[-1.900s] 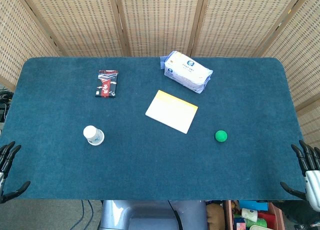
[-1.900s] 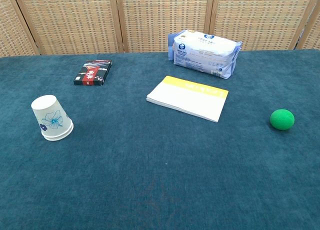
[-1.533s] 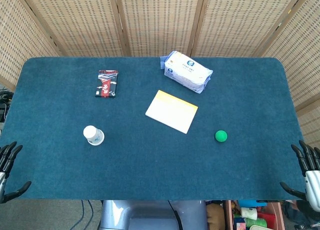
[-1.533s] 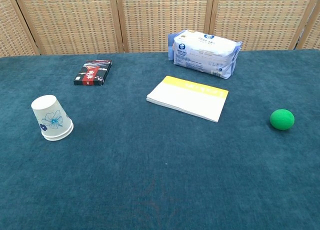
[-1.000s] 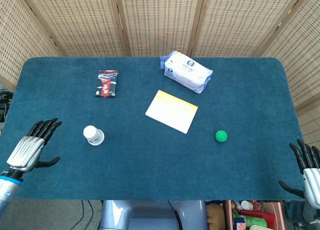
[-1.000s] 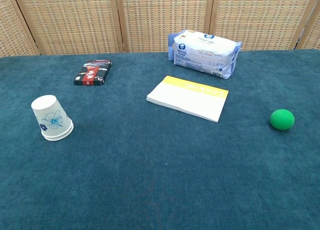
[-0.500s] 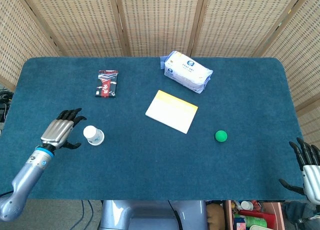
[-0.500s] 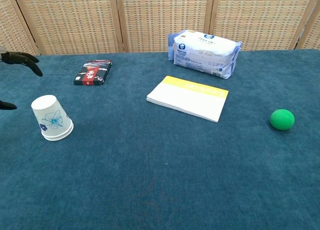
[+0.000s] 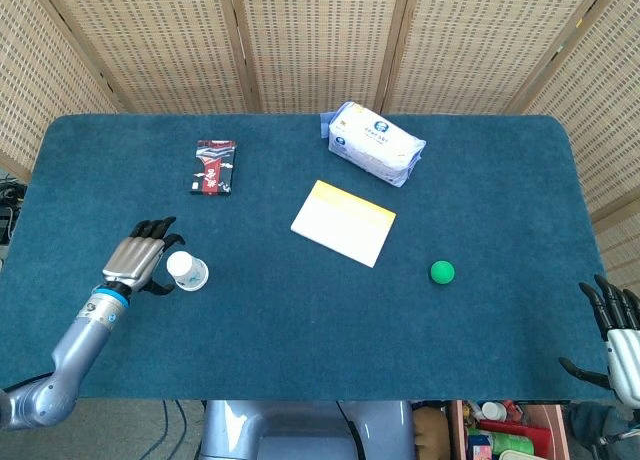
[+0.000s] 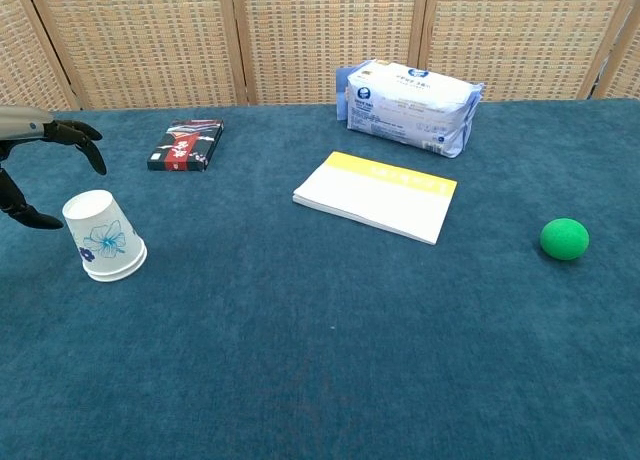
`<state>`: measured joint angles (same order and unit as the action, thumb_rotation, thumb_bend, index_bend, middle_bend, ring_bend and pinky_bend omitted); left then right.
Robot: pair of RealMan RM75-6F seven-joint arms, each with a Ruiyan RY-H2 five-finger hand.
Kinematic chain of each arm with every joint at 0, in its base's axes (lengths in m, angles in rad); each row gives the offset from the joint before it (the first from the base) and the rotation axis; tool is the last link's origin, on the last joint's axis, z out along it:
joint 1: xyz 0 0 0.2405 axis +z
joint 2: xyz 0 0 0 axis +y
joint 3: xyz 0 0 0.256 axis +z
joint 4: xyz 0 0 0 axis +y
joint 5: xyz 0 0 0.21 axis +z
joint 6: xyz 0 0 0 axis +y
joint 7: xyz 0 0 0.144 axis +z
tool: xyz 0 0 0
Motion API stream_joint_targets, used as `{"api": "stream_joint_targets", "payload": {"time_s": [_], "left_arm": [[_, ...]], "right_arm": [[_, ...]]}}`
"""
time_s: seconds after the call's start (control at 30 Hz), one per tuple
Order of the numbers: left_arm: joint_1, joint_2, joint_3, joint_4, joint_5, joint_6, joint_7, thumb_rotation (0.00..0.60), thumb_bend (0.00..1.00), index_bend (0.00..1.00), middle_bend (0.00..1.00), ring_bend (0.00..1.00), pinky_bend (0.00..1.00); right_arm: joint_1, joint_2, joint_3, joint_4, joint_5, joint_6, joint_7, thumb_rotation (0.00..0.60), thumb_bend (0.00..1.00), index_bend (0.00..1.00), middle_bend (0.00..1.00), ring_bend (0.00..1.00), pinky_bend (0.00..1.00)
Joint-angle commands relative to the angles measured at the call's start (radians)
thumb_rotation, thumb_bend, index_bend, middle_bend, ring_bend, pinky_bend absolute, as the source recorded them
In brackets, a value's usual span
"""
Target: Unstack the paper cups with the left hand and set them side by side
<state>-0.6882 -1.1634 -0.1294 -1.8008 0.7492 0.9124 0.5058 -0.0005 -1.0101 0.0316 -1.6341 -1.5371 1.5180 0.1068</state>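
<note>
Surface: blue felt table [image 9: 300, 320], wicker screens behind.
Cups: paper cups [image 9: 186, 270], stacked upside down, upright axis, just right of my left hand [image 9: 138, 258].
Left hand: spread, holding nothing.
Right hand [image 9: 622, 348]: far off, fingers apart, idle.

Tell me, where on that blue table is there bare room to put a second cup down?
The widest bare stretch of table is the near strip, between the stacked paper cups and the green ball. Just right of the cups, before the yellow notepad, is also free. Their left side is crowded by the left hand; the far edge holds the dark packet and tissue pack.
</note>
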Motion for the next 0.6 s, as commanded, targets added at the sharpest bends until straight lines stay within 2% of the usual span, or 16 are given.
{"api": "stream_joint_targets", "payload": {"time_s": [0.03,0.6], "left_arm": [[-0.011,-0.01,0.009,0.006,-0.024,0.01,0.01,0.6,0.24,0.27,0.0,0.0,0.0],[-0.061,-0.062,0.025,0.056,-0.097,0.036,0.023,0.6,0.24,0.28,0.0,0.0,0.0]], "right_arm": [[0.001,0.0,-0.001,0.001,-0.001,-0.001,0.001,0.6,0.0,0.0,0.0,0.0,0.0],[0.005,0.003,0.001,0.002,0.009,-0.011,0.006,0.6,0.0,0.0,0.0,0.0,0.0]]}}
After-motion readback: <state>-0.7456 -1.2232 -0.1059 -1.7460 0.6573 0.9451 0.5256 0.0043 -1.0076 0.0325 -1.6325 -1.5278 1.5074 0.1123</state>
